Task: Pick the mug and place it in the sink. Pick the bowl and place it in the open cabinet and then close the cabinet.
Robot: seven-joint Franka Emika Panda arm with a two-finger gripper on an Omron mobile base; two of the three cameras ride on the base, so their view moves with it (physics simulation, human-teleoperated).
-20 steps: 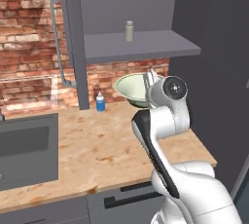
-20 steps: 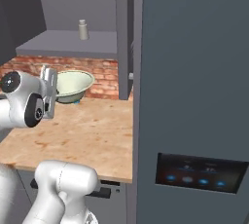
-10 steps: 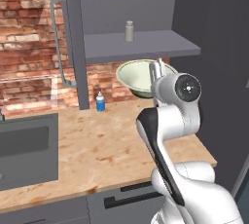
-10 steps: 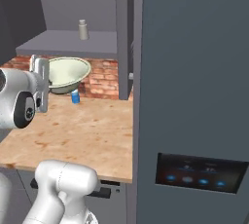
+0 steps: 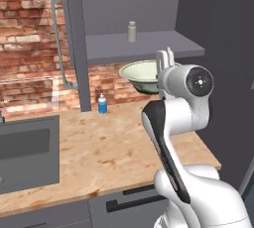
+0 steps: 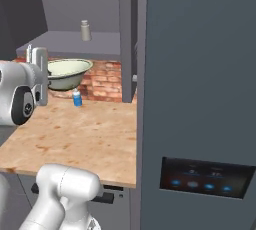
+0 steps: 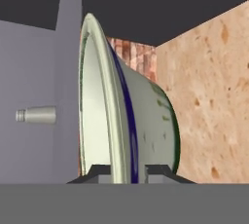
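bowl (image 7: pixel 121 121) – rim between the jaws | jaws – grasping bowl, just under cabinet (image 5: pixel 144 48) shelf

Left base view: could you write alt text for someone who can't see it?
A white robot arm's gripper holds a wide cream-white bowl by its rim, above a wooden counter and just below a grey cabinet shelf. A small blue bottle stands by the brick wall; a dark sink lies left.
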